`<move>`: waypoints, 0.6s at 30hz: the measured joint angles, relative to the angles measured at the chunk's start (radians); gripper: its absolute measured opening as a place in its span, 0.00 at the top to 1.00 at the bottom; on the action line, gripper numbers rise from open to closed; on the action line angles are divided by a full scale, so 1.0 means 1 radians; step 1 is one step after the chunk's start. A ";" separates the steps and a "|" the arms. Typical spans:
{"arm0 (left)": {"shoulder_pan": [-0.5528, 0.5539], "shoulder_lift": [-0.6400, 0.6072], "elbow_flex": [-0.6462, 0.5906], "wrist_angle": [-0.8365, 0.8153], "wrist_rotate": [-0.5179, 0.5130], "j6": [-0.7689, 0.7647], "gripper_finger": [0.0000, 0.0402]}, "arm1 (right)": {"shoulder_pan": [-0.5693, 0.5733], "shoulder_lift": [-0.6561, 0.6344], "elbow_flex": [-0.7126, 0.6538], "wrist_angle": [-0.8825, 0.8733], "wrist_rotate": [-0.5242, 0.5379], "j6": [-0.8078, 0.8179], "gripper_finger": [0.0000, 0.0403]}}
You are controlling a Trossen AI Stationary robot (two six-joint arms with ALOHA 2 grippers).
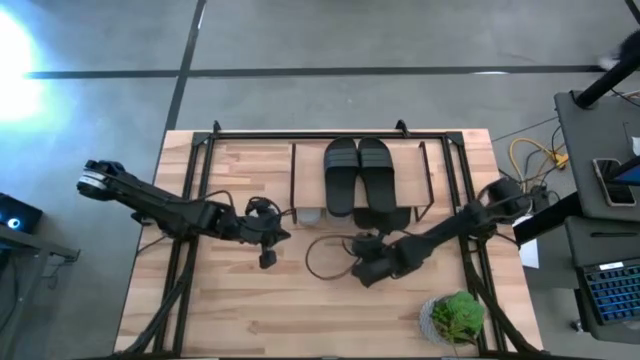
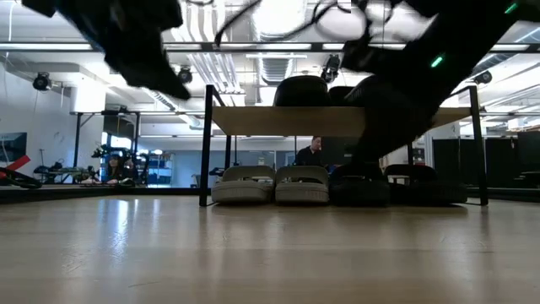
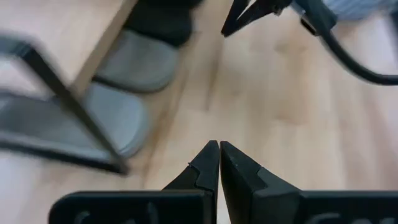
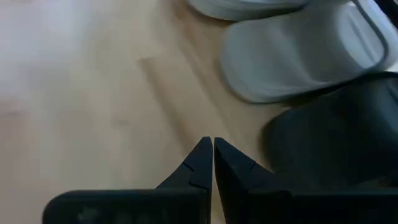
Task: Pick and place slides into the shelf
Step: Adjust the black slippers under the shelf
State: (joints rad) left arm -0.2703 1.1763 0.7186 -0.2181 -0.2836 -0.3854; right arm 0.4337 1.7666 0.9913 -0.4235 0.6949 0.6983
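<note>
A small potted green plant (image 1: 456, 317) is seen near the front right corner of the wooden tabletop (image 1: 250, 300). A laptop (image 1: 612, 292) and yellow cables (image 1: 530, 155) are located beside the table. A seated person (image 2: 314, 152) is visible in the room behind.

Black slides (image 2: 396, 181) under shelf (image 2: 337, 121): partly hidden by right arm; count indeterminate. Left wrist view blurred.

Two slides (image 1: 358, 175) lie on the shelf (image 1: 310, 170) (four beneath).
</note>
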 joint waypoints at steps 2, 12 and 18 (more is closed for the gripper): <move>0.000 0.000 -0.023 -0.002 -0.040 0.001 1.00 | -0.034 0.025 0.000 0.022 0.004 0.000 0.98; 0.000 0.000 -0.089 0.045 -0.063 0.003 1.00 | -0.139 0.051 -0.001 0.066 0.015 -0.002 0.98; 0.000 0.000 -0.089 0.054 -0.066 0.010 1.00 | -0.157 0.052 -0.009 0.062 0.036 0.001 0.98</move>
State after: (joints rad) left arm -0.2703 1.1759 0.6296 -0.1639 -0.3492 -0.3756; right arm 0.2764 1.8183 0.9819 -0.3619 0.7307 0.6989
